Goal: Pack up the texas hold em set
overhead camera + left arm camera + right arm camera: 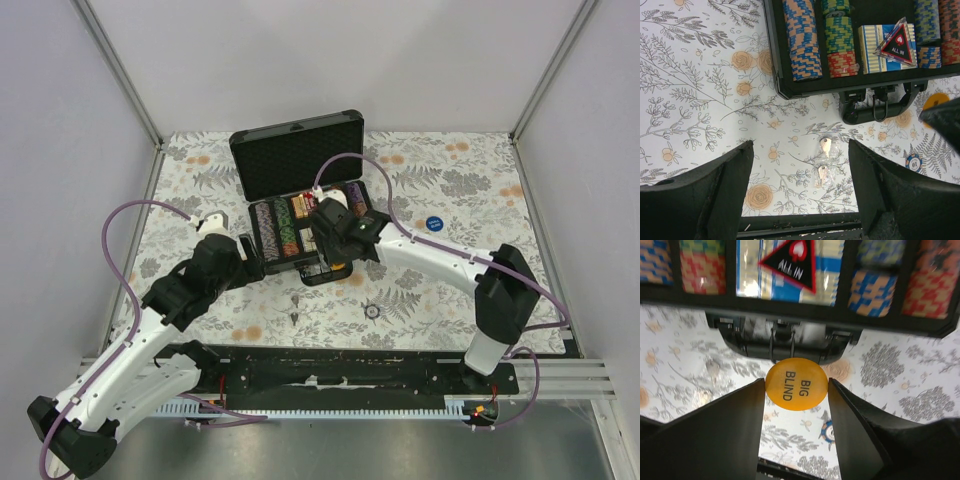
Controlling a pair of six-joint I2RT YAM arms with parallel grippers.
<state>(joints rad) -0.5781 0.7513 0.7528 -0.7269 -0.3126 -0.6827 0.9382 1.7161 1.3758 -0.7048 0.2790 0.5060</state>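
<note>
Okay, case (772, 50) sits mid-table (450, 290), long axis left to right, with the right end a bit farther from me. Lid (300, 155) is up, leaning toward the far side. Handle (875, 112) is on the near long edge, facing my bases.

Right gripper (796, 390): fingers (735, 430) are pinched on the yellow button (796, 384) marked BIG BLIND. They touch its rim on both sides, so the gap is only as wide as the disc. Its flat face is toward the wrist camera. It hangs above the table just in front of the handle; I can't tell if it touches the handle.

Left gripper (800, 185): fingers (715, 190) are spread wide, with nothing between them and nothing touched. It hovers over the table near the case's front left corner, with the keys (824, 160) off to its right and nearer my bases.

Counts:
- One case.
- Four chip rows (801, 40) show in the left wrist view, running front to back. Two sit on each side of one striped card deck (872, 50).
- One black-and-red triangle marker (897, 42) reading ALL IN lies on the deck.
- Two keys in a clear bag lie on the table near the handle.
- One loose chip (914, 161), blue and white, is on the table right of the keys.
- One blue button (434, 225) is on the table, well right of the case.
- That makes two buttons seen in all.
</note>
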